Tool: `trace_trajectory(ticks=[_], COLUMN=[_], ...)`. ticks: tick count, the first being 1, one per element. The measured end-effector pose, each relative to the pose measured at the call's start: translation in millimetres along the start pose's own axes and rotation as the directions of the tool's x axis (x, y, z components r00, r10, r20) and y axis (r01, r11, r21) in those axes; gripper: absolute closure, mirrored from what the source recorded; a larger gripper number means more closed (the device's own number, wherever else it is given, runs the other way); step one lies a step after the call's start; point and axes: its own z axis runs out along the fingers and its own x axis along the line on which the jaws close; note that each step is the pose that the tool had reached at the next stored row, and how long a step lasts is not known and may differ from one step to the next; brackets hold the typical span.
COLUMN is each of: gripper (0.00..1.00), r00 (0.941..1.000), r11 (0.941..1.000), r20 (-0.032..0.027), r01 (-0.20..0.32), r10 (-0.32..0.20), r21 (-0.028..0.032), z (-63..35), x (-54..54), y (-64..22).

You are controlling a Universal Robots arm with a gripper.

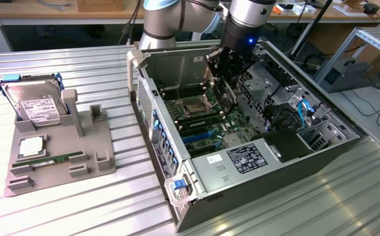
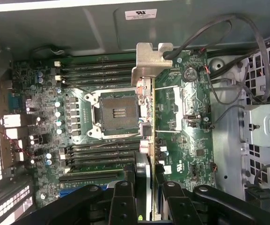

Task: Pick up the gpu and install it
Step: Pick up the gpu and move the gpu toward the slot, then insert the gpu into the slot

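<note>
The gripper [image 2: 146, 190] clamps the graphics card [image 2: 147, 110] edge-on, its length running straight out, metal bracket [image 2: 149, 63] farthest away.

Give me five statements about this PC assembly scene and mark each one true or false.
1. The hand grips the gpu. True.
2. The gpu lies on the gray fixture. False: it is held on edge above the motherboard, inside the case.
3. The hard drive stands in the gray fixture. True.
4. A cooler covers the CPU socket. False: the socket is bare.
5. The green memory stick lies on the gray fixture. True.
</note>
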Motion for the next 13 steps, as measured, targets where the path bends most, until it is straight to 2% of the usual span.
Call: trace_trajectory(ticks=[13], gripper=[0.73], r00=[1.0], r11=[1.0], r20=[0.0], r01=[0.0], r10=[0.0], r21=[0.0], z=[0.5], x=[0.0], y=[0.0])
